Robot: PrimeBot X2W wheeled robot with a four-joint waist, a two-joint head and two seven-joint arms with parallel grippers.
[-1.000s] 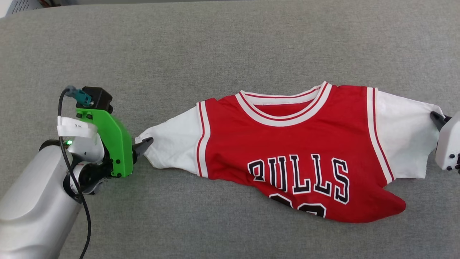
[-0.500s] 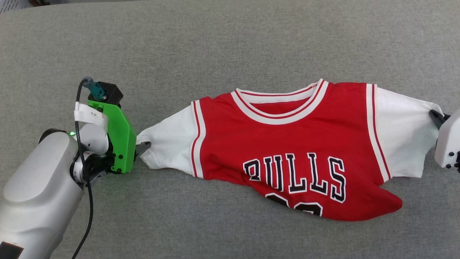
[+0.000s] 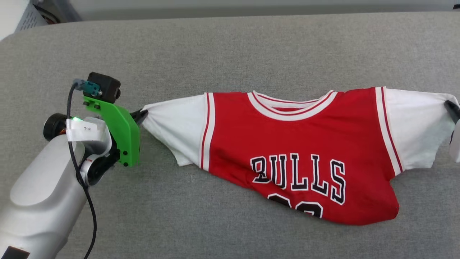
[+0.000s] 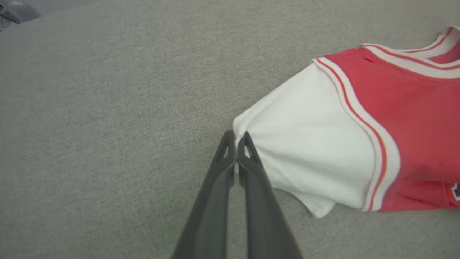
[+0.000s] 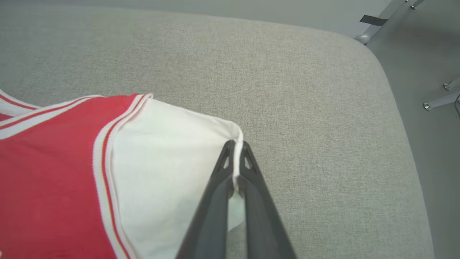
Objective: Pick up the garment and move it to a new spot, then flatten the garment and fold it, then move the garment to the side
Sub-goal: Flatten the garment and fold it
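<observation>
My left claw (image 3: 141, 116) is pinching one white sleeve tip of the red BULLS jersey shirt (image 3: 298, 144), and my right claw (image 3: 451, 107) is pinching the other. The shirt is stretched between them, its sleeves and top being lifted off the grey fabric table (image 3: 230, 46).

- The left forearm (image 3: 43, 201) is a smooth, glossy, pale grey shell with a small black patch at its lower end.
- A bright green bracket (image 3: 122, 133) with dark screws sits at the wrist, topped by a black camera block (image 3: 105, 86).
- A teal connector (image 3: 87, 87) plugs into that block, and a thin black cable (image 3: 94, 223) runs from it down the forearm.
- A white label (image 3: 86, 130) wraps the wrist beside a small green light (image 3: 76, 118).
- The left jaws and the right jaws are long, dark grey and tapered, each with a triangular cut-out near the tip.
- The right wrist housing (image 3: 455, 147) is white.
</observation>
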